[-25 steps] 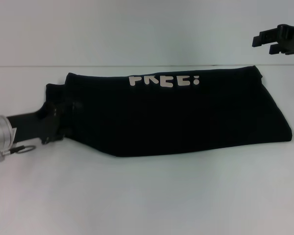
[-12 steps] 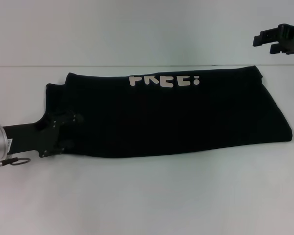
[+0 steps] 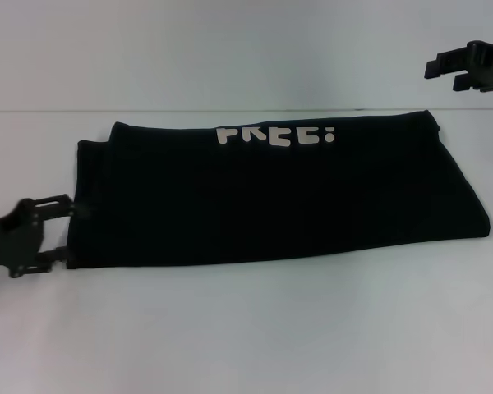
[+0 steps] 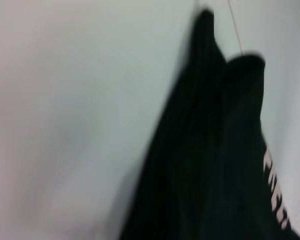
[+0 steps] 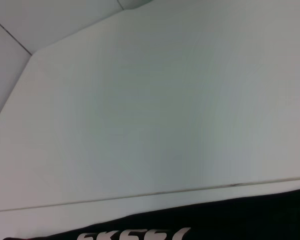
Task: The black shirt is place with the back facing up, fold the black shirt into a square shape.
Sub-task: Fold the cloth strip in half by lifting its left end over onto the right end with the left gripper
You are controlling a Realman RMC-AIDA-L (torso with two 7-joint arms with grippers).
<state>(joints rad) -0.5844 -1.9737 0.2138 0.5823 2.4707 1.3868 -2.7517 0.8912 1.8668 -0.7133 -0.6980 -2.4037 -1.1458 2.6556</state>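
Note:
The black shirt [image 3: 279, 197] lies folded into a long band across the white table, with cream lettering [image 3: 275, 135] along its far edge. My left gripper [image 3: 66, 230] sits low at the shirt's left end, open, with its fingertips at the fabric edge and nothing held. My right gripper [image 3: 444, 74] hangs raised at the far right, above and beyond the shirt's right end, and is open. In the left wrist view the shirt [image 4: 210, 165] fills the lower right. In the right wrist view only a strip of the shirt [image 5: 250, 217] shows.
The white table [image 3: 246, 328] stretches bare in front of the shirt. A seam in it runs just behind the shirt's back hem. More white tabletop lies beyond it.
My left gripper has let go and drawn back to the left, off the shirt. The shirt's left end now lies flat. The right arm has not moved.

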